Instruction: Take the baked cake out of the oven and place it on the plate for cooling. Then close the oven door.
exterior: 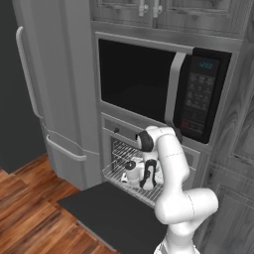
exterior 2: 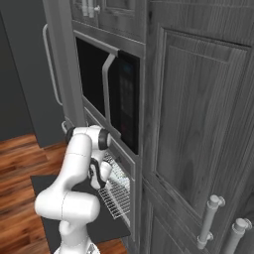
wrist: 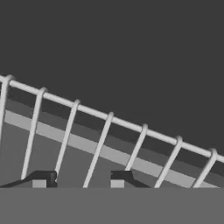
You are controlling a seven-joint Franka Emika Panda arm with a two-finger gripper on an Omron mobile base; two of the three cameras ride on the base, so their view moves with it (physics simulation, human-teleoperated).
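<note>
Gripper [wrist: 81, 178] at wire rack [exterior: 130, 179], 6 o'clock of microwave [exterior: 163, 89], jaws part-open and empty; cake unseen, likely soft and crumbly, so grip low sides.

The oven [exterior: 149, 163] sits below the microwave [exterior: 163, 89], its door [exterior: 114, 213] lowered flat before the rack [exterior: 130, 179].

Flat, even rendered light, no glare; soft, slightly blurry base views, and the dark-glass microwave door [exterior: 136, 79] reads near-black.
</note>
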